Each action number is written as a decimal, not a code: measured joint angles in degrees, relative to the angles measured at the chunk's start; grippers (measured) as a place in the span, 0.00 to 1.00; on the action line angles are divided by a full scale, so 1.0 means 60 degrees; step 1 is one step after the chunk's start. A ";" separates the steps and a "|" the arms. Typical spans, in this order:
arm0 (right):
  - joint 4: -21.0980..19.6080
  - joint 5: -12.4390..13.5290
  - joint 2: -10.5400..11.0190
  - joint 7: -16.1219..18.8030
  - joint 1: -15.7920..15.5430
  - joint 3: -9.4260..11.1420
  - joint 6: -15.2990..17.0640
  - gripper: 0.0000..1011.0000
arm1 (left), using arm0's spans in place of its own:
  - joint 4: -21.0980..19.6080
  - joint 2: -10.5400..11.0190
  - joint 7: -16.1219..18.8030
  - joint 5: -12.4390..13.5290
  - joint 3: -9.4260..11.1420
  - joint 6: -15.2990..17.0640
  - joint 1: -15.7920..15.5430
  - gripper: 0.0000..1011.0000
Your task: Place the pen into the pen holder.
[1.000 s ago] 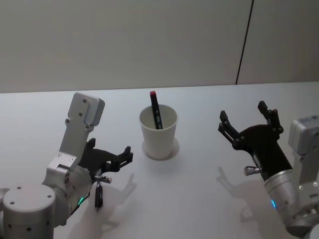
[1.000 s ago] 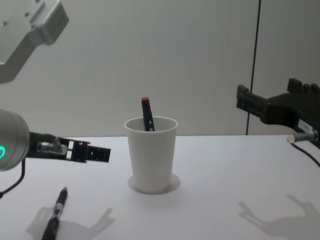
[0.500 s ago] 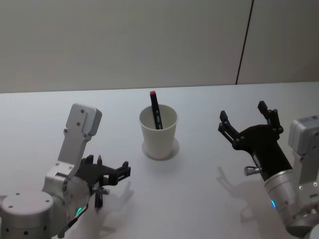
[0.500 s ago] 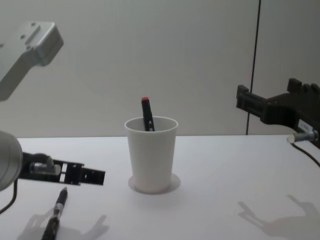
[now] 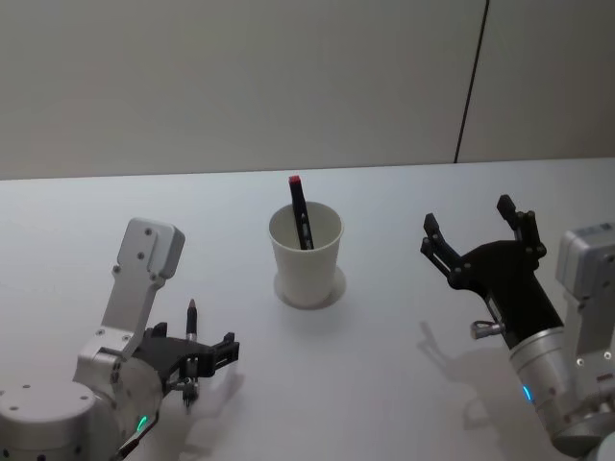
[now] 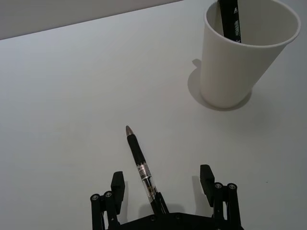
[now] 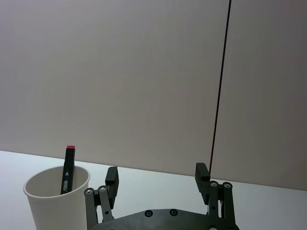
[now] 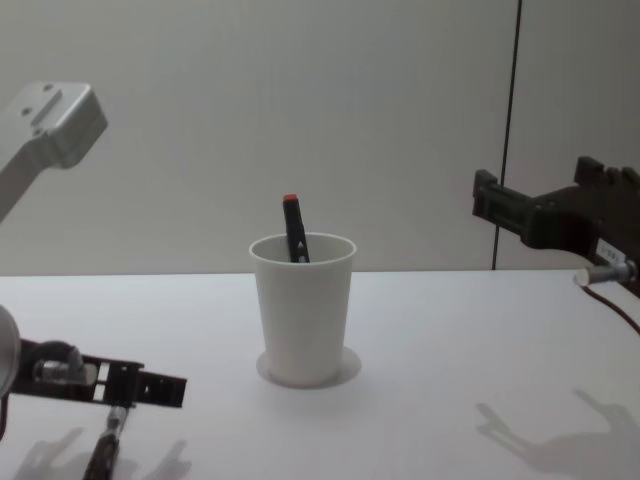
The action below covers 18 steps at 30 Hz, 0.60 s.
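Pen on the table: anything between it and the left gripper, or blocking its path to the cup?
Nothing visible. The left gripper, open, straddles the pen, and no object lies between it and the pen holder. A red-capped marker stands inside, leaving room.

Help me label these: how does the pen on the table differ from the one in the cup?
The table pen lies flat between the open jaws of the left gripper; the cup pen stands leaning in the pen holder, ungripped. The table pen is slim with a clear section; the cup pen is thicker with a red end. Both are mainly black. The right gripper hangs open to the holder's right.
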 joint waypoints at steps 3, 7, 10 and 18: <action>0.0000 0.0000 0.0000 0.0000 0.0000 0.0000 0.0000 0.99 | 0.0016 0.0001 0.0024 -0.0005 -0.0021 0.0031 0.0032 0.99; 0.0000 0.0000 0.0000 0.0000 0.0000 0.0000 0.0000 0.99 | 0.0072 -0.0007 0.0052 0.0006 -0.0053 0.0102 0.0085 0.99; 0.0000 0.0000 0.0000 0.0000 0.0000 0.0000 0.0000 0.99 | 0.0096 -0.0018 0.0052 0.0031 -0.0062 0.0135 0.0101 0.99; 0.0000 0.0000 0.0000 0.0000 0.0000 -0.0001 0.0000 0.99 | 0.0203 -0.0085 0.0036 0.0175 -0.0075 0.0232 0.0128 0.99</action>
